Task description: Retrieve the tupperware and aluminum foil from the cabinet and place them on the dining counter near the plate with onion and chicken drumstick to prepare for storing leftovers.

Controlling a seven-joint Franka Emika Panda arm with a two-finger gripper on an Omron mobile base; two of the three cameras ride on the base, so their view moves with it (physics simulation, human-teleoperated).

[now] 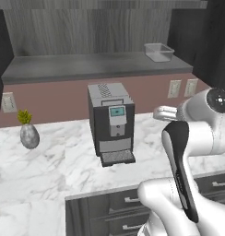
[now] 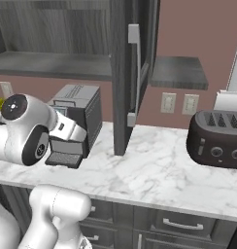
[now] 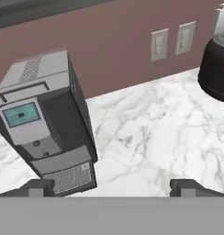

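Gripper [image 3: 112, 186] wide open, nothing between the fingers, nothing held; the two dark fingertips [image 3: 38, 187] stand far apart at the bottom of the hand view. Bare marble counter [image 3: 150, 133] lies straight ahead of them, open room there. Coffee machine [image 3: 42, 124] sits just beyond the left fingertip, tilted in this view, drip tray edge nearest it. Dark toaster [image 3: 217, 69] well off past the right fingertip, near the wall with two outlets [image 3: 172, 41]. Cabinet [image 1: 100, 64] open above the counter, higher than the fingers; the tupperware [image 1: 158, 51] sits on the right end of its shelf toward the back, upright, shelf to its left bare. In the right base view the open cabinet door [image 2: 132, 73] stands edge-on over the counter between coffee machine and toaster, its lower edge well above the marble. Small plant vase [image 1: 28, 131] on the counter left of the machine, well apart. Drawer fronts [image 2: 178, 221] run under the counter's front edge.
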